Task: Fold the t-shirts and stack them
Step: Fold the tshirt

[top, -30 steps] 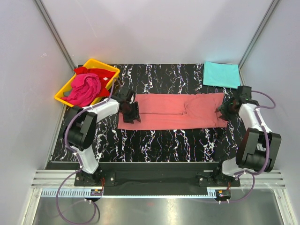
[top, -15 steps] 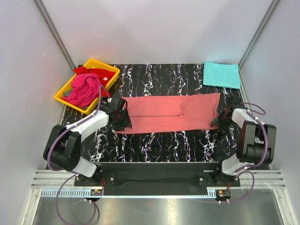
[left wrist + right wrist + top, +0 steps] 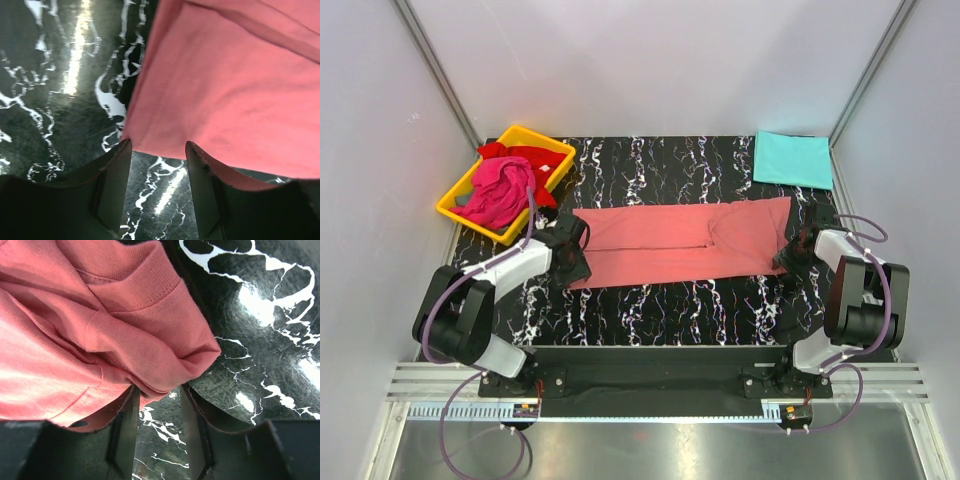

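A salmon-pink t-shirt (image 3: 680, 243) lies folded lengthwise in a long band across the middle of the table. My left gripper (image 3: 572, 262) is low at its near left corner. In the left wrist view the left gripper (image 3: 157, 145) is open, and the shirt's (image 3: 225, 95) edge just reaches its fingertips. My right gripper (image 3: 788, 257) is at the near right corner. The right wrist view shows it (image 3: 159, 389) open, with the bunched collar end of the shirt (image 3: 125, 330) lying at its tips. A turquoise t-shirt (image 3: 792, 158) lies folded at the back right.
A yellow tray (image 3: 552, 148) at the back left holds a crumpled magenta t-shirt (image 3: 500, 190) and a red t-shirt (image 3: 535, 158). The black marbled table (image 3: 670, 305) is bounded by white walls on three sides.
Both grippers have moved from the shirt's two ends toward me, down to its near corners. The shirt's right end has drawn in a little. The last half second shows the left gripper still moving and the right one almost still.
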You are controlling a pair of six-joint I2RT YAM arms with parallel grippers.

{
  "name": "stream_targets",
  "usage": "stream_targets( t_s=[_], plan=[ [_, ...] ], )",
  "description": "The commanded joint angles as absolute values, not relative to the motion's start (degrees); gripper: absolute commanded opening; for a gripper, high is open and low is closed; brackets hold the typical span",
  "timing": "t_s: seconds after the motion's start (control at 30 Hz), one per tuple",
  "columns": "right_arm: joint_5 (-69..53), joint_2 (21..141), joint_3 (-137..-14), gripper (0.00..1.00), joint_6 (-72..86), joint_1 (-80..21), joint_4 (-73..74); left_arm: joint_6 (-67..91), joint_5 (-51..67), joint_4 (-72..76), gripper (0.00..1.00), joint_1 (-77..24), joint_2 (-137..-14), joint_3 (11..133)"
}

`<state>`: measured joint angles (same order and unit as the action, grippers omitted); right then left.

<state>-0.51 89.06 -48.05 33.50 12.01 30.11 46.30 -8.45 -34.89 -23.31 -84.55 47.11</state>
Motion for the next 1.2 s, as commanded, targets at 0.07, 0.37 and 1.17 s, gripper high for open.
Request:
stream_targets(
  t_s=[0.07,0.37,1.17],
  plan=[
    [2.2,89.9,-49.7,0.44,32.3,12.1,28.7,49.2,-13.1,-35.2,0.53,-22.9,-85.6,46.4],
    [4.9,85.3,-53.9,0.45,37.7,12.1,35.9,48.4,-13.1,-41.0,0.54,-22.9,-77.1,50.3],
    [0.7,98.4,-66.5,0.59,70.1,5.8,34.2,27.8,7.7,-28.7,0.62,-22.9,-103.2,71.2]
  ],
)
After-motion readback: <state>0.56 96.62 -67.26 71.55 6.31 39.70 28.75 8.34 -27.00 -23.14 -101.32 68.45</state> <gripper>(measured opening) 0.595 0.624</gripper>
